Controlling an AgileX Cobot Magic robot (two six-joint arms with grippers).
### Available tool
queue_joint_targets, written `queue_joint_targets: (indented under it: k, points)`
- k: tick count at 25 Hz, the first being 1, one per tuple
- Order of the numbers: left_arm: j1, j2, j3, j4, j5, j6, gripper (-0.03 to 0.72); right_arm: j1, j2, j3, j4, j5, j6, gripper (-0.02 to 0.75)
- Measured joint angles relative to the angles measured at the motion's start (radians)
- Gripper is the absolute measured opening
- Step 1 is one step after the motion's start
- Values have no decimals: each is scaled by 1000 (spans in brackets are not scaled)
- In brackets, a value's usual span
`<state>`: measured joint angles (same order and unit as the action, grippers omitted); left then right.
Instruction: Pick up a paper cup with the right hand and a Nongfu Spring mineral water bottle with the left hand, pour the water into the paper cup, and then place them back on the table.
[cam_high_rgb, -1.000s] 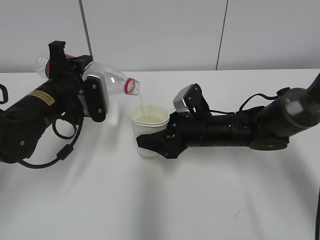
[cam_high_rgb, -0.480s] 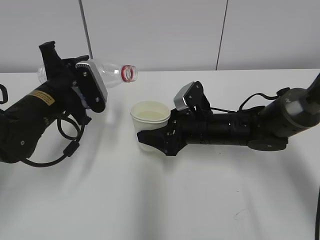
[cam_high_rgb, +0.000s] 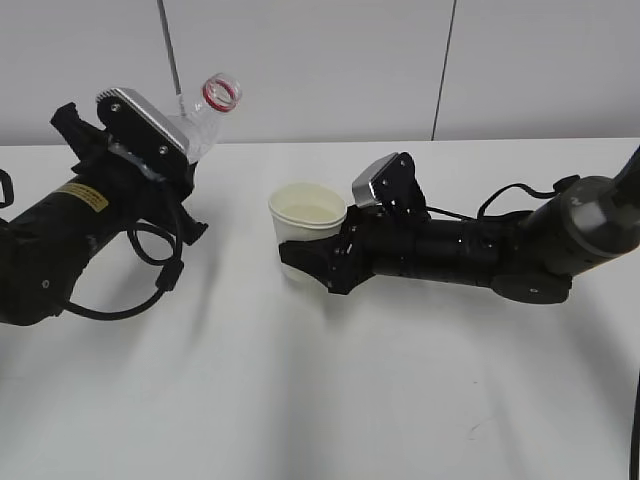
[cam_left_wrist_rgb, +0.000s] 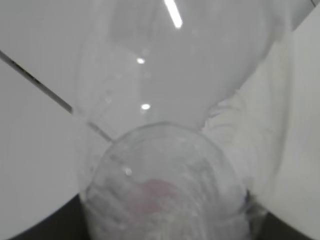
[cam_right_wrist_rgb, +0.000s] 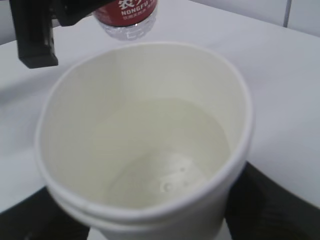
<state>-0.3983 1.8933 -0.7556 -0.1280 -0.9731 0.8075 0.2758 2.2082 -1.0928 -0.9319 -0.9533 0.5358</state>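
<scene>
Right claw (cam_high_rgb: 300, 262) clamped round the cup (cam_high_rgb: 306, 232), jaws hugging its lower wall, and I'm holding it upright just off the table (cam_high_rgb: 330, 400) — or maybe barely touching; from the side I can't tell. Looking down from my right wrist, the cup fills my sight right in front of the claw: water (cam_right_wrist_rgb: 165, 150) sits in the bottom, well below the rim, calm, no stream falling into it.

Further out, beyond the cup and off to the far side, my left claw (cam_high_rgb: 150, 150) grips the bottle (cam_high_rgb: 205, 115) round its body. The neck points up and away, red ring at the top, mouth well apart from the cup and higher than it. Left wrist camera shows only clear plastic pressed close, so I can't read the jaws there; the side view says they're closed on the bottle.

So, my call: pouring looks done, and what's left is the put-back. Next for the right side — carry the cup a little further over, then lower it, keep it level so nothing slops, then ease the jaws apart once it stands. For the left, finish righting the bottle, bring it down onto bare table clear of the cup, and let go only when its base is flat.
</scene>
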Motion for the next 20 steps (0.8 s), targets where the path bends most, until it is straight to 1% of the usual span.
queue_joint_targets:
  k: [3, 6, 10, 13, 16, 20]
  points:
    - [0, 0, 0, -8, 0, -175, 347, 0, 0, 0, 47, 4, -27, 531]
    - [0, 0, 0, -12, 0, -376, 347, 0, 0, 0, 85, 18, -43, 531]
    - [0, 0, 0, -12, 0, -593, 347, 0, 0, 0, 123, 35, -55, 531]
    - [0, 0, 0, -12, 0, -678, 347, 0, 0, 0, 167, 47, -78, 531]
    - [0, 0, 0, -12, 0, -706, 347, 0, 0, 0, 232, 58, -97, 531]
    - [0, 0, 0, -12, 0, -712, 347, 0, 0, 0, 341, 87, -134, 531]
